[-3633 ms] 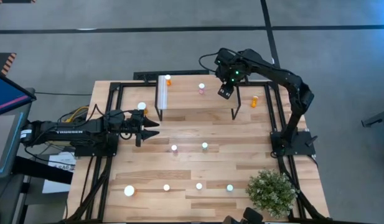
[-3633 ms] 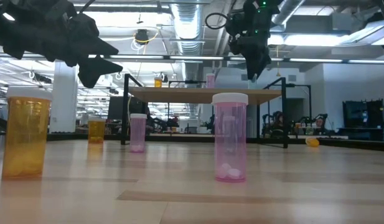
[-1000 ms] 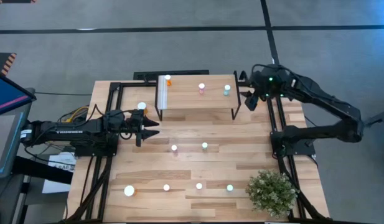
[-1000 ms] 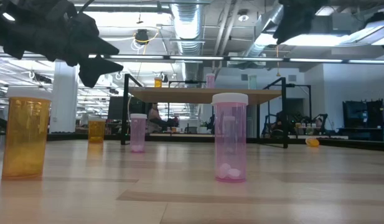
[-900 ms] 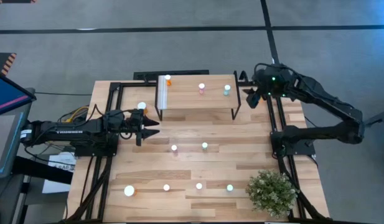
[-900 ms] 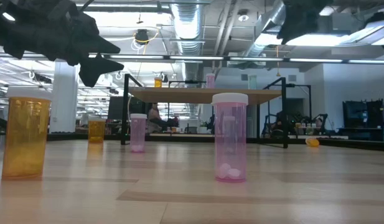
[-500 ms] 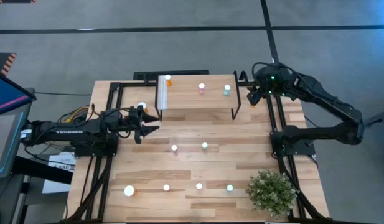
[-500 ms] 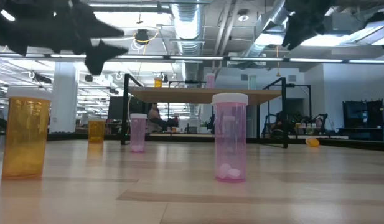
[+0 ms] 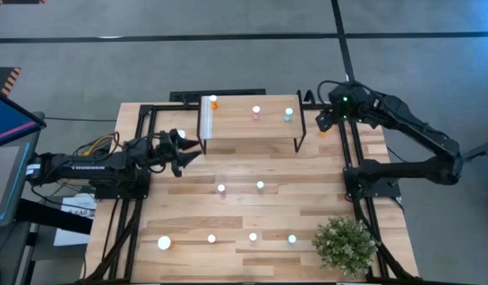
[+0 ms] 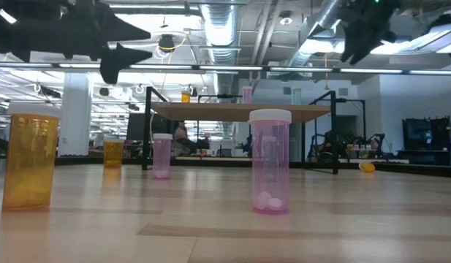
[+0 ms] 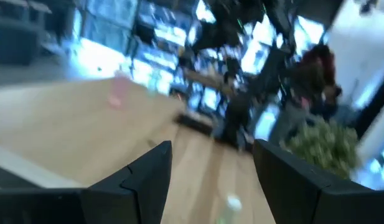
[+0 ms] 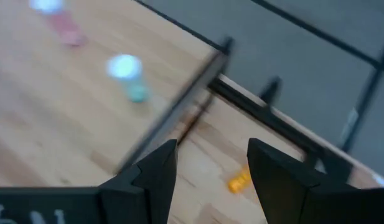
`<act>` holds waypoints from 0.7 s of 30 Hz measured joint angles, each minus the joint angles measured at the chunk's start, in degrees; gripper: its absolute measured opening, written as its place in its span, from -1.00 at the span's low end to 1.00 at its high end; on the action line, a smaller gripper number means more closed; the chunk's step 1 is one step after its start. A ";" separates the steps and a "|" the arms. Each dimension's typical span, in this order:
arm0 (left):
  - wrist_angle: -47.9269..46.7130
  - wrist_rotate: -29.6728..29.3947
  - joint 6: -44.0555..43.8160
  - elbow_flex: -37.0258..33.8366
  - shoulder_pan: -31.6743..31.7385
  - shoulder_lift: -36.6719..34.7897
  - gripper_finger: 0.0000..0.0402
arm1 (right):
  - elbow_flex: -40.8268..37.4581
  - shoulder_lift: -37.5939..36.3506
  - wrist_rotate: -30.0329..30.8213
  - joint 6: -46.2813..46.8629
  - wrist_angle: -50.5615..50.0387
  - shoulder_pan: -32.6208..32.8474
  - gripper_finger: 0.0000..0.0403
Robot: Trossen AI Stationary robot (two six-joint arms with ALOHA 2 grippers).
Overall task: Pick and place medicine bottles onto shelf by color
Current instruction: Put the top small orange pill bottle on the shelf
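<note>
The shelf stands at the table's far side with an orange bottle, a pink one and a teal one upright on its top. More medicine bottles stand on the table, among them a pink one and a large orange one. A small orange bottle lies on its side past the shelf's right end. My left gripper is open and level above the table, left of the shelf. My right gripper is open, slanting down, high over the lying orange bottle.
A green potted plant stands at the near right corner. Black frame rails run along the table's left and right sides. A row of bottles stands near the front edge; two more are mid-table.
My left gripper has tipped its fingers up to level and swung a little toward the far edge, staying open. My right gripper has rolled and tipped up to a slant beside the shelf's right end, shifting slightly toward the table's right edge. No bottle has moved.
</note>
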 joint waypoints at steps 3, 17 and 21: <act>-4.15 0.57 -0.04 0.00 -2.25 0.77 0.07 | 0.00 0.43 0.17 1.18 -3.27 -1.67 0.07; -6.05 -2.60 -0.03 -0.02 -5.94 0.92 0.07 | -3.60 9.94 0.12 7.48 -7.77 -7.68 0.03; -6.06 -2.62 -0.02 -0.01 -5.94 0.92 0.07 | -8.83 11.91 -3.07 4.05 -4.05 -11.89 0.02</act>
